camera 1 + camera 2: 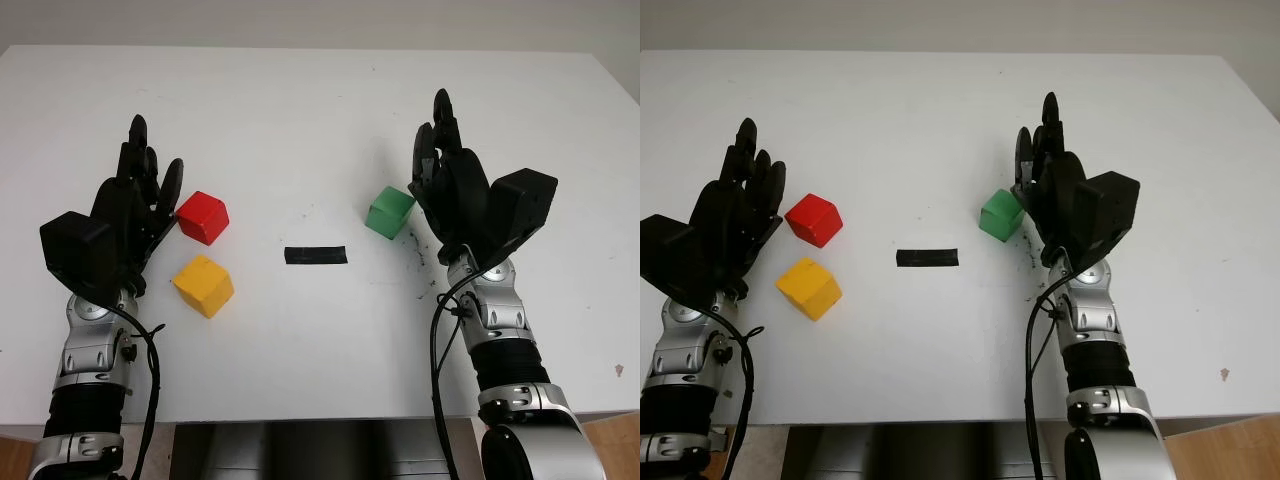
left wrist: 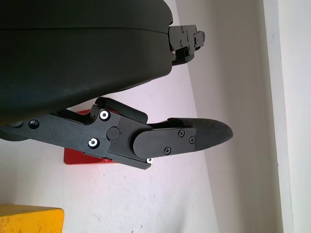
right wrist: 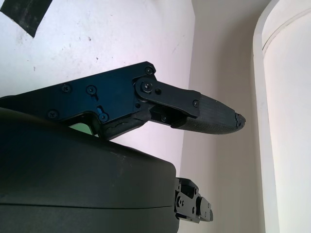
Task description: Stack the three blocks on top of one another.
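Nothing stacked yet; all three blocks sit singly on the table (image 1: 300,120). My left hand (image 1: 135,215) is released, holding nothing, with the red block (image 1: 203,217) just beside its fingertips and the yellow block (image 1: 203,285) near it, on the side toward my body. My right hand (image 1: 455,190) is also released and holds nothing; the green block (image 1: 389,211) sits just beside its inner side. A strip of black tape (image 1: 315,255) lies between my hands. Remaining, as I judge it: two pick-and-place moves.

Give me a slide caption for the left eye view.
Three blocks unstacked: left hand open beside red block and yellow block; right hand open beside green block.
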Robot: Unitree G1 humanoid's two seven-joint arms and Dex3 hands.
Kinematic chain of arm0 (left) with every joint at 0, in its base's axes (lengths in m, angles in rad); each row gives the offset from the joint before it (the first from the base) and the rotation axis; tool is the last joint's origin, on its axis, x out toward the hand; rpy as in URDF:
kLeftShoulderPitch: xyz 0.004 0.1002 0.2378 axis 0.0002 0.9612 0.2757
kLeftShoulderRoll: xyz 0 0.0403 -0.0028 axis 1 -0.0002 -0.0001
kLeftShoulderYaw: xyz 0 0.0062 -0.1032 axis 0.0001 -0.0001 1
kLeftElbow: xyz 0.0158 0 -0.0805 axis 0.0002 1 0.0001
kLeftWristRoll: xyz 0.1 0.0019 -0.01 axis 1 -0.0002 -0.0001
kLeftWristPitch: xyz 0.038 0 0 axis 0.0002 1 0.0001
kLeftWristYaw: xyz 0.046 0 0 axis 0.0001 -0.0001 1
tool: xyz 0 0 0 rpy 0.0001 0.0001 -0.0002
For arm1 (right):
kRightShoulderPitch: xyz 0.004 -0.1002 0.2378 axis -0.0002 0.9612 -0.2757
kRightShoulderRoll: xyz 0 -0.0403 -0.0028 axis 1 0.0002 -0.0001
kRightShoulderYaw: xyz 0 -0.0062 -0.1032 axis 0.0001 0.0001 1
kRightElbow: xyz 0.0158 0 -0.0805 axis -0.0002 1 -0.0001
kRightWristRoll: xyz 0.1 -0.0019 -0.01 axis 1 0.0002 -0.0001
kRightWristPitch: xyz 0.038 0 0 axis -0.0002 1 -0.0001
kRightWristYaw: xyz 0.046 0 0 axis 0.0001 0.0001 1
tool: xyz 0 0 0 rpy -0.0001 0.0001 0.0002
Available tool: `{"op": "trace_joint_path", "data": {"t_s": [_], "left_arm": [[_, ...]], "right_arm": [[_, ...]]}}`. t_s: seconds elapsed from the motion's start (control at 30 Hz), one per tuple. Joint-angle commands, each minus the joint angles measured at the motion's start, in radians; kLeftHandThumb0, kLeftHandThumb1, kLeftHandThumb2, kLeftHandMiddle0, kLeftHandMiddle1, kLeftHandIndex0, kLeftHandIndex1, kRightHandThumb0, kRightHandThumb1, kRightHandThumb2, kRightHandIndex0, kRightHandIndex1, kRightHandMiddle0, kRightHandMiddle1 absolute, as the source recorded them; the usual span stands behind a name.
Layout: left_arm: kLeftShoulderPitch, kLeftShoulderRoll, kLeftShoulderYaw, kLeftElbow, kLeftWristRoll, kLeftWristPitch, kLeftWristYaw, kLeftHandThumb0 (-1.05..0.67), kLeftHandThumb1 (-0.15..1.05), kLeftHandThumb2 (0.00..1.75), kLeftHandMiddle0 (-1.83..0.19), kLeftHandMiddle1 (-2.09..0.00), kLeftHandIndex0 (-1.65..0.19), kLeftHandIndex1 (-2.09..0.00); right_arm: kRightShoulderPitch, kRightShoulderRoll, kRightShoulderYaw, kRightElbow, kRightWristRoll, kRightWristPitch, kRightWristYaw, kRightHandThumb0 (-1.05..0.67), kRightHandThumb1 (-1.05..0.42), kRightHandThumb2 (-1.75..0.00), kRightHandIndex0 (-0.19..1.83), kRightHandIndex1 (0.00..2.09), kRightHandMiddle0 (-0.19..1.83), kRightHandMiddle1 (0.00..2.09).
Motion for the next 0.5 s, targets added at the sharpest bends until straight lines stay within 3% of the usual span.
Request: {"op": "trace_joint_path", "data": {"t_s": [0.0, 0.4, 0.47], "left_arm": [[0.011, -0.002, 0.004, -0.008, -0.003, -0.015, -0.005, -0.68, 1.05, 0.48, 0.16, -0.05, 0.13, -0.05], [0.011, 0.012, -0.003, -0.033, 0.008, 0.016, -0.007, -0.68, 1.05, 0.48, 0.17, -0.05, 0.15, -0.04], [0.008, 0.034, -0.001, -0.048, 0.037, 0.013, 0.007, -0.67, 1.05, 0.42, 0.07, -0.09, 0.07, -0.08]], "right_arm": [[0.008, 0.002, -0.002, -0.020, 0.005, 0.001, 0.000, -0.69, -1.05, -0.68, -0.19, 0.00, -0.19, 0.00], [0.016, -0.012, 0.002, -0.048, 0.005, 0.002, 0.017, -0.68, -1.05, -0.69, -0.19, 0.00, -0.19, 0.00], [0.011, -0.024, 0.000, -0.056, 0.009, 0.005, 0.033, -0.70, -1.05, -0.69, -0.19, 0.00, -0.19, 0.00]]}}
